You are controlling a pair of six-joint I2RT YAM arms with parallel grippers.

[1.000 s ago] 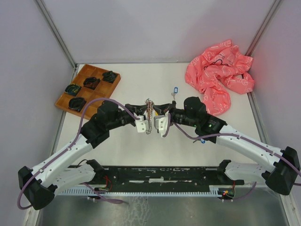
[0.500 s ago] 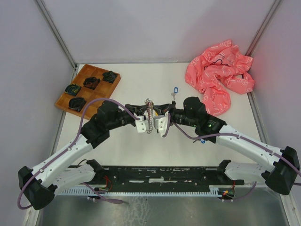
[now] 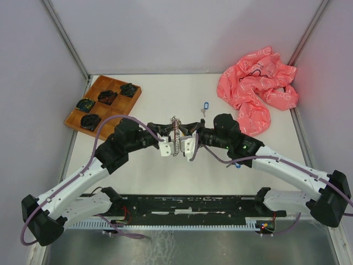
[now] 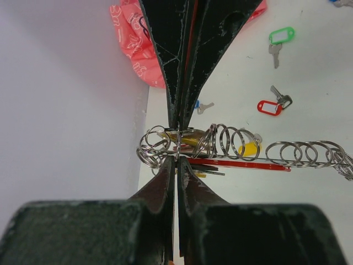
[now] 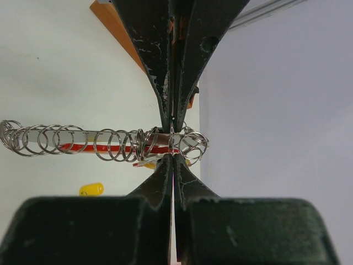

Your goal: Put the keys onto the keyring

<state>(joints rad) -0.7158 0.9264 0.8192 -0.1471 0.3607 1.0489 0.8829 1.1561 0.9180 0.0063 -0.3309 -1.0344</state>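
Left pincer (image 4: 176, 144) and right pincer (image 5: 172, 139) each clamp 1 end of keyring (image 3: 175, 130). I judge it light, floppy, slippery; hold by 1 ring.

- A flat white table top (image 3: 165, 99) fills the middle of the enclosure.
- Plain pale lilac-grey wall panels stand behind the table (image 3: 182, 33), to its left (image 3: 27, 110) and to its right (image 3: 331, 83).
- Slim grey metal posts (image 3: 66, 38) rise at the table's two far corners.
- A long black rail (image 3: 187, 201) runs along the table's near edge.
- Below the table lies a grey surface (image 3: 182, 248), possibly brushed metal.
- Light on the table is soft and even.
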